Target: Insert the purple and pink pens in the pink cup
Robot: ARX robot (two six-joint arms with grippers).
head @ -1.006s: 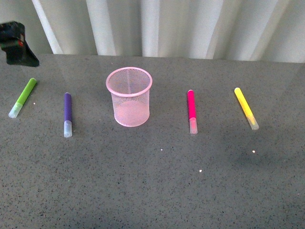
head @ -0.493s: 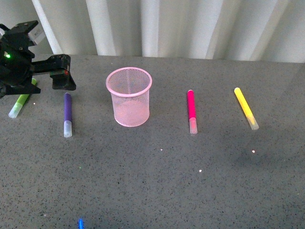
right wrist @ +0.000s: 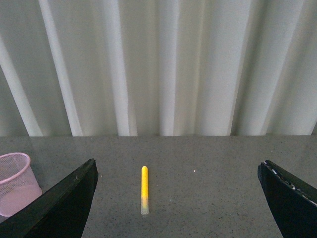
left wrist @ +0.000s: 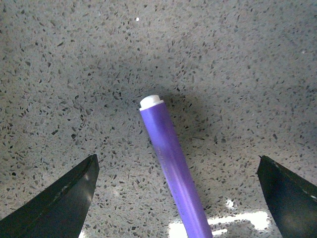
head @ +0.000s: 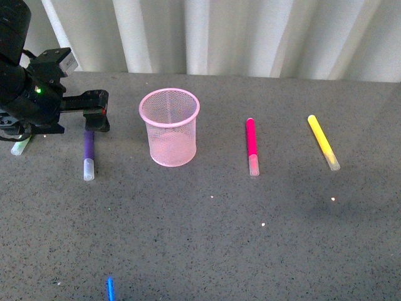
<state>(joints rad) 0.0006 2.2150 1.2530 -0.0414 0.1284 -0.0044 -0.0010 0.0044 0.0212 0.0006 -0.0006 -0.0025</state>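
Observation:
The purple pen (head: pixel 88 149) lies on the grey table left of the pink cup (head: pixel 170 127), clear cap toward me. My left gripper (head: pixel 98 113) hangs open over the pen's far end. In the left wrist view the purple pen (left wrist: pixel 171 158) runs between the spread fingers (left wrist: pixel 69 198), touching neither. The pink pen (head: pixel 252 145) lies right of the cup, cap toward me. The upright cup holds nothing. My right gripper (right wrist: pixel 177 166) is open above the table and grips nothing; it is outside the front view. The cup (right wrist: pixel 15 183) shows at the edge of the right wrist view.
A yellow marker (head: pixel 323 142) lies at the far right, and the right wrist camera looks at this yellow marker (right wrist: pixel 144 188). A green marker (head: pixel 20 147) is mostly hidden behind my left arm. A white curtain (head: pixel 250 34) backs the table. A small blue mark (head: pixel 110 288) shows near the front edge.
My left arm has come in from the far left and moved right, now over the purple pen's far end. It covers most of the green marker. Pens and cup have not moved.

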